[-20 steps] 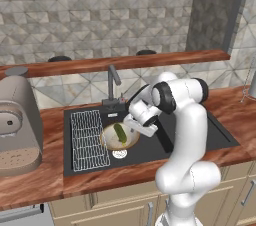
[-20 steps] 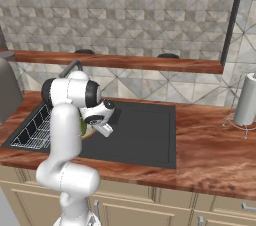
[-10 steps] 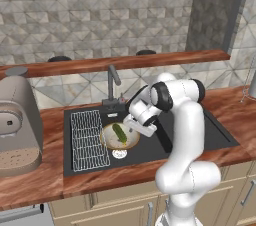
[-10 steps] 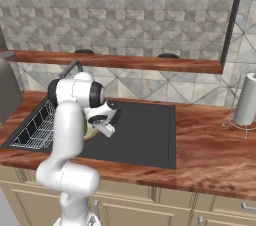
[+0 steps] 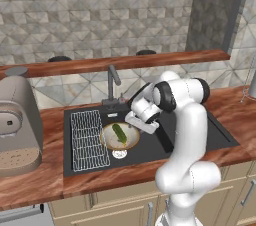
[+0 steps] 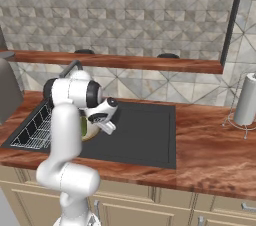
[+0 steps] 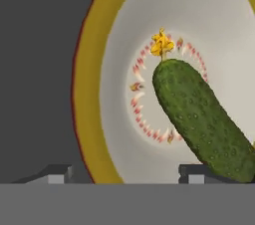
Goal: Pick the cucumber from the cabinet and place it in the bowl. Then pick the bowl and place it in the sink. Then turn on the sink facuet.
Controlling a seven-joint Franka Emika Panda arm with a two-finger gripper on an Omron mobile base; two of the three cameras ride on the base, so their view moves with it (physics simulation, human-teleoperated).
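Bowl with cucumber just below tool

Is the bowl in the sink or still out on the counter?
In the sink. The bowl rests on the black floor of the sink, beside the wire rack, with the cucumber lying inside it.

Blk sink w/ bowl + wire rack inside, set in wood counter.

Grey stone-tile wall behind. Long brown wood shelf along wall. Brown wood table top. Tan cupboard doors below.
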